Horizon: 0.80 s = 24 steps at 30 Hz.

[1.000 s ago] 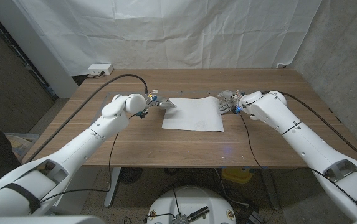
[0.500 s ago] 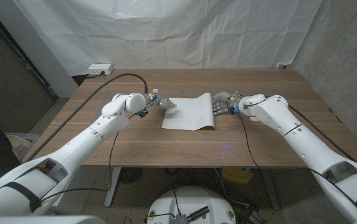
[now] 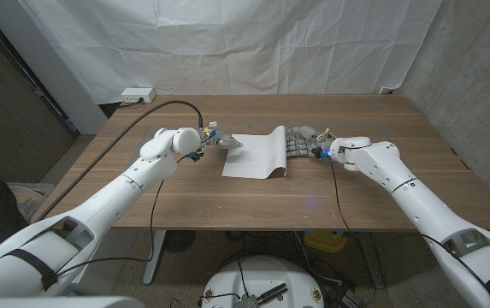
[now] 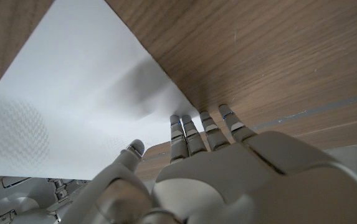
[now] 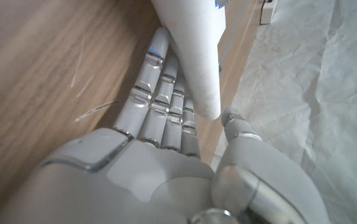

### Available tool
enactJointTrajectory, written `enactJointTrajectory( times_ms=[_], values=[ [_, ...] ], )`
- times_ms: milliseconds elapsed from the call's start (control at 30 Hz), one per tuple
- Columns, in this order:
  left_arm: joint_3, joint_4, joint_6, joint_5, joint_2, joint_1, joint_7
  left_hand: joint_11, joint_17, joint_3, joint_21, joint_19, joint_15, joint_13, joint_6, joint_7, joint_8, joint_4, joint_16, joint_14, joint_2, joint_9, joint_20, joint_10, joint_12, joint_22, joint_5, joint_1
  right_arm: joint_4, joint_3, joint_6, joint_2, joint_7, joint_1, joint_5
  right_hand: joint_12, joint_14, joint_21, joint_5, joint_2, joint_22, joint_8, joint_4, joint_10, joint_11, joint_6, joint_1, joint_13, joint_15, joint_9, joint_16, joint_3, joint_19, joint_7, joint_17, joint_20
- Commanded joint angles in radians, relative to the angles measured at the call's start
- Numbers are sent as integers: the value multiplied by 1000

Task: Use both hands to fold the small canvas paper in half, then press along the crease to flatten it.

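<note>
The white canvas paper (image 3: 251,156) lies mid-table, its right edge lifted and curled over to the left. My right hand (image 3: 301,141) is under that raised edge. In the right wrist view the paper (image 5: 190,56) rests along my fingers (image 5: 159,87), with the thumb close against its rim. My left hand (image 3: 224,143) reaches to the paper's far left corner. The left wrist view has my left hand (image 4: 228,168) with straight fingertips (image 4: 177,124) touching the edge of the paper (image 4: 72,106), holding it down on the wood.
The wooden table (image 3: 185,197) is bare around the sheet. A white power strip (image 3: 137,95) sits at the far left corner, and a black cable (image 3: 169,105) loops over the table toward my left arm. A white curtain hangs behind.
My right hand has moved left, lifting the paper's right edge off the table and curling it over toward the left. The left hand has stayed on the left corner.
</note>
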Motion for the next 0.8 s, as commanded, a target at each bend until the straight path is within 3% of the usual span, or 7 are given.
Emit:
enactJointTrajectory(
  times_ms=[33, 267, 600, 767, 800],
  values=[
    [3, 28, -4, 0, -3, -5, -28, 25, 4, -3, 6, 10, -2, 40, 9, 8, 3, 1, 2, 7, 24, 5, 1, 55, 9, 2, 7, -7, 137, 27, 93, 19, 186, 13, 152, 5, 17, 15, -1, -2, 5, 1, 14, 0, 18, -17, -21, 2, 3, 1, 2, -6, 33, 49, 0, -2],
    [4, 27, -3, 1, -4, -7, -27, 26, 4, -4, 6, 11, -2, 40, 9, 9, 3, 2, 2, 7, 25, 5, 1, 53, 8, 2, 7, -7, 216, 38, 113, 35, 291, 27, 221, 7, 53, 35, 0, -6, 5, 2, 29, 10, 35, -28, -50, 3, 8, 1, 4, -19, 86, 51, -5, -23],
    [6, 27, -5, 2, -6, -9, -28, 24, 4, -4, 5, 12, -2, 40, 10, 9, 4, 2, 1, 7, 27, 5, 1, 55, 7, 2, 8, -8, 283, 87, 173, 85, 365, 0, 313, 12, 69, 39, 1, -3, 5, 4, 35, 27, 38, -29, -58, 3, 1, 1, 4, -21, 94, 52, -8, -29],
    [7, 28, -7, 3, -7, -11, -27, 23, 4, -4, 5, 12, -2, 40, 10, 9, 4, 2, 1, 7, 28, 5, 1, 55, 7, 2, 8, -8, 289, 87, 162, 84, 365, 4, 320, 9, 62, 36, 4, 2, 5, 6, 36, 24, 37, -27, -59, 3, -1, 0, -3, -17, 87, 52, -10, -30],
    [7, 28, -7, 3, -7, -11, -27, 23, 4, -5, 5, 12, -3, 40, 10, 9, 4, 2, 1, 7, 28, 5, 1, 56, 7, 2, 9, -8, 316, 94, 163, 95, 394, 8, 339, 9, 61, 36, 4, 3, 5, 6, 36, 23, 38, -27, -59, 3, -1, 0, -3, -16, 86, 52, -10, -31]
  ],
)
